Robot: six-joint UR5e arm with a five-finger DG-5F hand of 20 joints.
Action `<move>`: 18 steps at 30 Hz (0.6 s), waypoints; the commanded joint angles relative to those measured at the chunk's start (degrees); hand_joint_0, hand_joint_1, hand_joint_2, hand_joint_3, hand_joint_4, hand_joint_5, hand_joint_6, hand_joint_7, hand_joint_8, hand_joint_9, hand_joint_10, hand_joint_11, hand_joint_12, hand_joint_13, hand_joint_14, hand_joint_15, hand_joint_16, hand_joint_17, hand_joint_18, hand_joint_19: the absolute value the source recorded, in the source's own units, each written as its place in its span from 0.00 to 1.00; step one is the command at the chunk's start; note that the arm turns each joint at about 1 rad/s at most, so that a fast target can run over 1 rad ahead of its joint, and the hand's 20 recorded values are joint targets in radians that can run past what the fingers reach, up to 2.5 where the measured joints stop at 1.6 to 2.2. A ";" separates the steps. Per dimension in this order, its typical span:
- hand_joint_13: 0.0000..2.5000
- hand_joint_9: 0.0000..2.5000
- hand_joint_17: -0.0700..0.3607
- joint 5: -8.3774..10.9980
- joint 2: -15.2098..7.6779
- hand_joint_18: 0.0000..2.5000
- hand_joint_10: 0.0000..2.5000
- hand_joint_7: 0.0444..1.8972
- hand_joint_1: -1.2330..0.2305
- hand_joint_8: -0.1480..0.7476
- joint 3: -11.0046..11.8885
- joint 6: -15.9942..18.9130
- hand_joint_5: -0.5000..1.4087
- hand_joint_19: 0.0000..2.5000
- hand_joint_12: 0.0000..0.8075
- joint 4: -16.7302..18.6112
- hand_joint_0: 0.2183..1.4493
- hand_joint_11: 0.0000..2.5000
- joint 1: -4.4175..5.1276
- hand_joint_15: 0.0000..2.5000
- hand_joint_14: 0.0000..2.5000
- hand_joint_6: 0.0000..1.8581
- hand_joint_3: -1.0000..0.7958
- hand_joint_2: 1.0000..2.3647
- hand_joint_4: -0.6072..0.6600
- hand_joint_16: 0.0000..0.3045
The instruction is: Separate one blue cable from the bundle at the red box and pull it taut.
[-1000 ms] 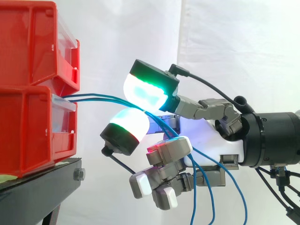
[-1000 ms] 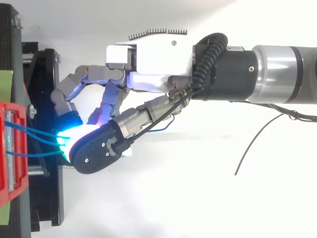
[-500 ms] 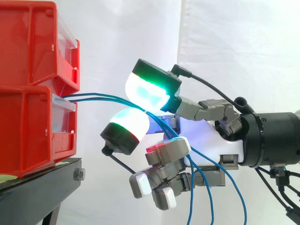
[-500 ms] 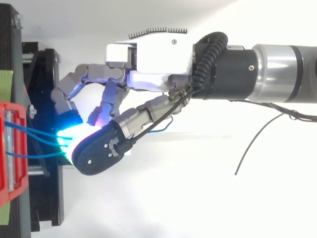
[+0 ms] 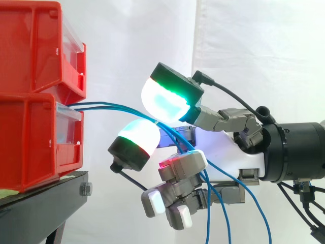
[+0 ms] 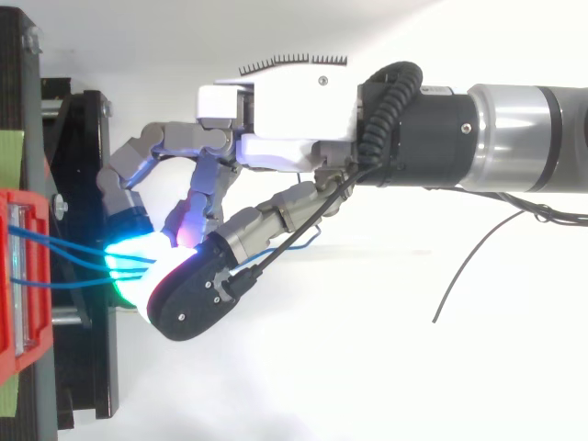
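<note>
Several thin blue cables leave the front of the lower red bin and run right into my hand. They pass between a green-glowing fingertip above and a white-glowing one below, which pinch them. Behind the pads the cables drop past the curled lower fingers and hang slack. From above, the cables span the short gap between the bin and the hand.
A second red bin is stacked on the lower one. Both rest on a black stand at the left. A white curtain hangs behind. A loose dark wire trails under the arm.
The green-glowing pad has lifted a little and swung sideways across the cables. Palm, arm and bins have stayed put.
</note>
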 commanded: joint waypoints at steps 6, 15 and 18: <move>0.37 0.52 0.42 0.08 0.01 0.36 0.01 0.57 0.40 0.52 -0.01 0.00 0.19 0.35 0.49 0.14 0.25 0.52 0.00 0.28 0.01 0.44 0.28 0.00 0.51 0.16; 0.37 0.49 0.41 0.08 -0.07 0.35 0.01 0.59 0.31 0.49 -0.01 0.00 0.17 0.35 0.48 0.14 0.33 0.52 0.00 0.29 0.01 0.46 0.43 0.01 0.48 0.16; 0.36 0.48 0.41 0.08 0.01 0.35 0.01 0.63 0.23 0.49 -0.10 0.00 0.17 0.33 0.47 0.14 0.42 0.52 0.00 0.28 0.01 0.47 0.38 0.01 0.43 0.16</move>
